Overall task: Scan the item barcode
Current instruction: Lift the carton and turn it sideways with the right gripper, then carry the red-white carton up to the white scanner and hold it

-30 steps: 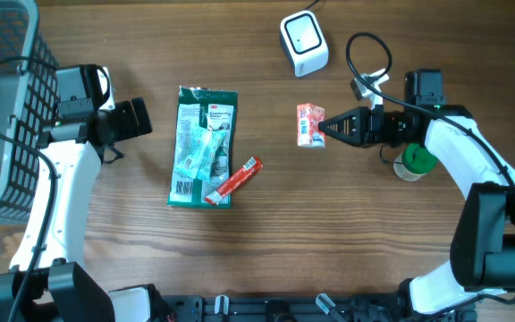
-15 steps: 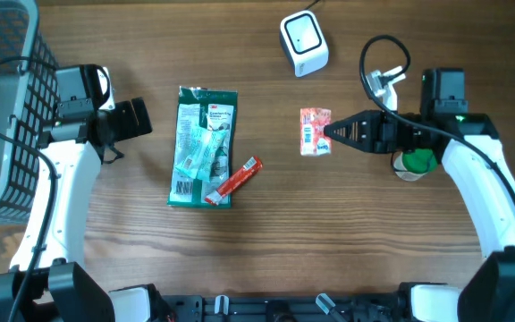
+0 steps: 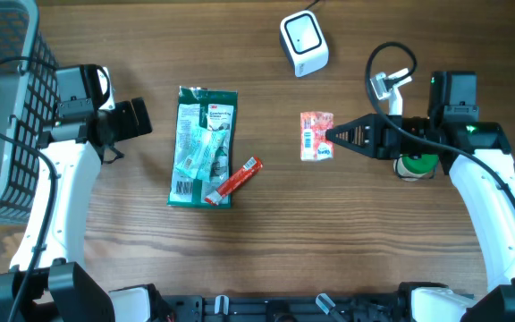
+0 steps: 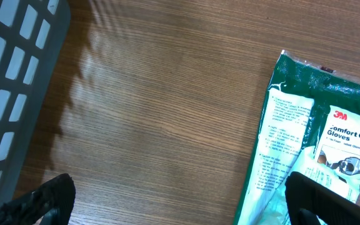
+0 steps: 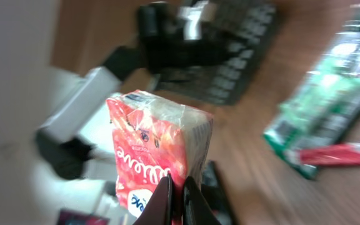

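Holds red-white packet (image 3: 314, 134) clenched in right pincer (image 3: 332, 137), right of surface centre, long axis crosswise to fingers. Toward far edge, slightly left: white scanner (image 3: 304, 43), no obstacle between. Closest by right arm. Left pincer (image 3: 141, 118) released, beside glove pack (image 3: 202, 148); red sachet (image 3: 237, 179) overlapping its near corner.

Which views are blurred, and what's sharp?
Right wrist: background smeared, gloves pack unreadable; red pack in the right tool fairly sharp. Left wrist: crisp, gloves print legible, basket casts a soft shadow. Overhead: sharp, evenly lit.
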Controlling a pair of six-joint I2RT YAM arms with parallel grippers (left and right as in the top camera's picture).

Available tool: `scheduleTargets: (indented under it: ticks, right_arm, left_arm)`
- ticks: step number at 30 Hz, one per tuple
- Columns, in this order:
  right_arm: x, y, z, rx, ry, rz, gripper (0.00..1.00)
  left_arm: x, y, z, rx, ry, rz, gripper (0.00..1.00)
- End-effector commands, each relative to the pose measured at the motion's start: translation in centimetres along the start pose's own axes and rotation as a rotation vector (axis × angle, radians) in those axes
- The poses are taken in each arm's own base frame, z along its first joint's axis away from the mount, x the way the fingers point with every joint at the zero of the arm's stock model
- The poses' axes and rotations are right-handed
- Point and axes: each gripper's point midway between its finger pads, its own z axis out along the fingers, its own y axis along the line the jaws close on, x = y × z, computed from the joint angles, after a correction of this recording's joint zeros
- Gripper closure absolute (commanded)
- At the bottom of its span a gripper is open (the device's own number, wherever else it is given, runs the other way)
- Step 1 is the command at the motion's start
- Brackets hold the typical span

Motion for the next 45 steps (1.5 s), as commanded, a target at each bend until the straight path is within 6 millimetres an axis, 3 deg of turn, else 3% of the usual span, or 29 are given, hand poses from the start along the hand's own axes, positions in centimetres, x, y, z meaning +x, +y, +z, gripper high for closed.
scheduleTargets:
  ticks: [1, 6, 9, 11, 17, 21, 23, 26, 33, 39, 45]
  right_arm:
    - [0.0, -6.3, -1.3, 0.399, -0.016, 0.011, 0.96]
    - [1.0, -12.1, -4.7, 0.768, -0.033, 0.104, 0.96]
    - [-0.5, -13.4, -6.3, 0.897, -0.097, 0.105, 0.96]
    - [-1.8, -12.3, -6.4, 0.893, -0.121, 0.086, 0.96]
    - [-7.2, -6.6, -7.1, 1.024, -0.141, -0.028, 0.96]
    - [-10.0, -3.0, -6.3, 1.113, -0.080, -0.119, 0.96]
    - [-11.4, -2.1, -5.4, 1.153, -0.046, -0.157, 0.96]
    - [-13.6, -2.5, -4.1, 1.210, -0.020, -0.232, 0.96]
    - [-18.8, -8.4, -1.1, 1.432, 0.089, -0.574, 0.96]
    - [-21.9, -14.7, -0.7, 1.628, 0.120, -0.681, 0.96]
    - [-23.3, -20.5, 0.5, 1.693, 0.128, -0.728, 0.96]
  left_arm:
    - [-0.2, 0.3, 0.0, -0.011, -0.004, 0.011, 0.00]
    - [-0.2, 0.3, 0.0, -0.011, -0.004, 0.011, 0.00]
    - [-0.2, 0.3, 0.0, -0.011, -0.004, 0.011, 0.00]
    - [-0.2, 0.3, 0.0, -0.011, -0.004, 0.011, 0.00]
    - [-0.2, 0.3, 0.0, -0.011, -0.004, 0.011, 0.00]
    - [-0.2, 0.3, 0.0, -0.011, -0.004, 0.011, 0.00]
    - [-0.2, 0.3, 0.0, -0.011, -0.004, 0.011, 0.00]
    - [-0.2, 0.3, 0.0, -0.011, -0.004, 0.011, 0.00]
    - [-0.2, 0.3, 0.0, -0.011, -0.004, 0.011, 0.00]
    - [-0.2, 0.3, 0.0, -0.011, -0.004, 0.011, 0.00]
    - [-0.2, 0.3, 0.0, -0.011, -0.004, 0.011, 0.00]
